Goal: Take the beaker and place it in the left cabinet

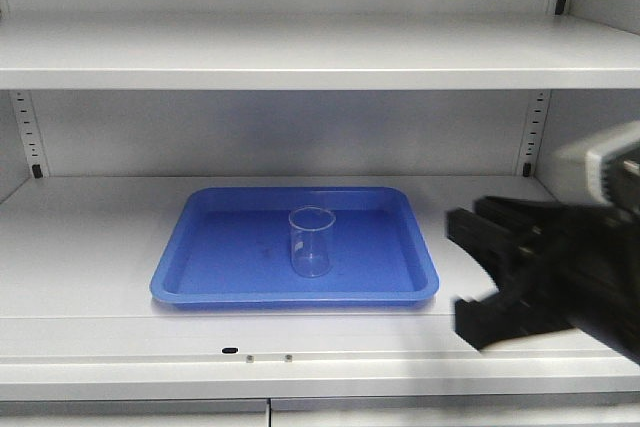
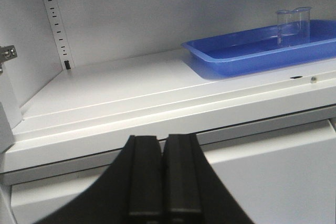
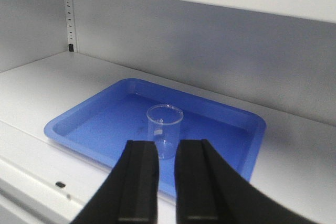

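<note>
Nearest the lens in the right wrist view, the right gripper [image 3: 167,182] shows two black fingers with only a narrow gap between them and nothing held; in the front view the same gripper [image 1: 470,272] appears with its jaws standing apart and empty, off the tray's right end and clear of it. The left gripper [image 2: 163,177] sits low, in front of and below the shelf edge, jaws pressed together on nothing, well apart from the work. The beaker [image 1: 311,241] stands upright and appears empty, near the middle of the blue tray [image 1: 200,272], which rests on the lower shelf of the left cabinet [image 1: 320,52]; judged from this, placement looks already achieved, with the right arm near but not touching. Handling assessment: the beaker is thin clear glass, so it is probably light, rigid, smooth enough to slip, and breakable under a hard pinch or a knock against the tray wall. The sensible hold would be across the straight body around mid-height, below the flared rim, with moderate pressure, lifting vertically to clear the tray's raised lip. Count: one beaker, one blue tray, two grippers, two shelves visible in the front view, and two slotted uprights [image 1: 534,132] at the rear corners. No other glassware is visible in any view.
</note>
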Robot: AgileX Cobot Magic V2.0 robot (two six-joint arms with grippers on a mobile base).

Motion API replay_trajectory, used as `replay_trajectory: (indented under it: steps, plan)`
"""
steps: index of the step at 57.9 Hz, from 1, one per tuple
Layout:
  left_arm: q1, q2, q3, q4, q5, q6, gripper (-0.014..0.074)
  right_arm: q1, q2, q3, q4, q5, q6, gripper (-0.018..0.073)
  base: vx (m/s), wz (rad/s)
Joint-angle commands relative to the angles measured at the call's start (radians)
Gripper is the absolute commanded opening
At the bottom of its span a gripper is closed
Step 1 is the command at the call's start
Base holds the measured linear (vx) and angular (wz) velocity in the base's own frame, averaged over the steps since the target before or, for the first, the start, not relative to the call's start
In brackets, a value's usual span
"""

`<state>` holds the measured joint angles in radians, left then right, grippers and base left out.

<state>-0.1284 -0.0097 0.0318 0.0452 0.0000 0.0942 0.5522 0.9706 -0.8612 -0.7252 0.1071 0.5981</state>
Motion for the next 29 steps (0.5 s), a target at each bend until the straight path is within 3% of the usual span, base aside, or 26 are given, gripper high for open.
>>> replay_trajectory:
  steps: [1, 29]
  plan:
    - [-0.001, -0.019, 0.016, -0.003, -0.075, -0.003, 0.0001, -0.002, -0.075, 0.018, -0.011, -0.044, -0.002, 0.0181, 0.00, 0.00]
    - [-0.001, -0.019, 0.016, -0.003, -0.075, -0.003, 0.0001, -0.003, -0.164, 0.084, -0.032, 0.011, -0.001, 0.0183, 0.00, 0.00]
